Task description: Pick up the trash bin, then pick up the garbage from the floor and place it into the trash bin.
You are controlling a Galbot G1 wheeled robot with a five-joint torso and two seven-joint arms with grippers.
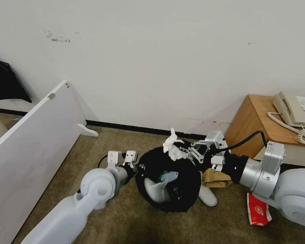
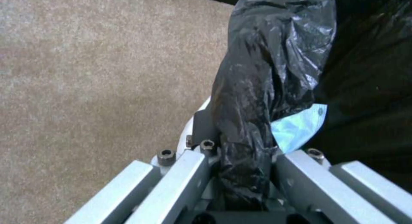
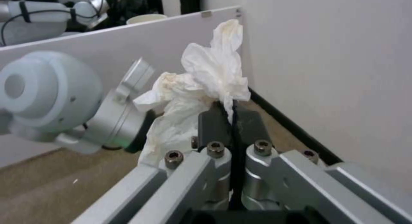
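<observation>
- Brown carpet (image 1: 132, 217) runs up to a white wall (image 1: 159, 57) with a black skirting strip; this floor is the landmark for what follows.
- Leaning on the carpet at the robot's left is a long white board (image 1: 30, 145).
- At the far right of the carpet stands a wooden cabinet (image 1: 250, 118) carrying a beige telephone (image 1: 295, 108).
- Lifted off the carpet at the middle is the trash bin (image 1: 179, 200), its black bag (image 2: 266, 66) folded over the rim, with a light-blue face mask and a white slipper (image 1: 156, 189) inside.
- Gripping the bin's rim on its left side, the left gripper (image 2: 240, 159) has its jaws clenched on the bagged edge.
- Above the bin's far rim, the right gripper (image 3: 231, 121) has its dark pads pinched together on a crumpled white tissue (image 3: 201, 85).
- On the carpet just right of the bin lie a second white slipper (image 1: 208, 196) and a brown paper bag (image 1: 216, 179) touching it.
- Farther right on the carpet, under the right arm, lies a flattened red cup (image 1: 258, 209).
</observation>
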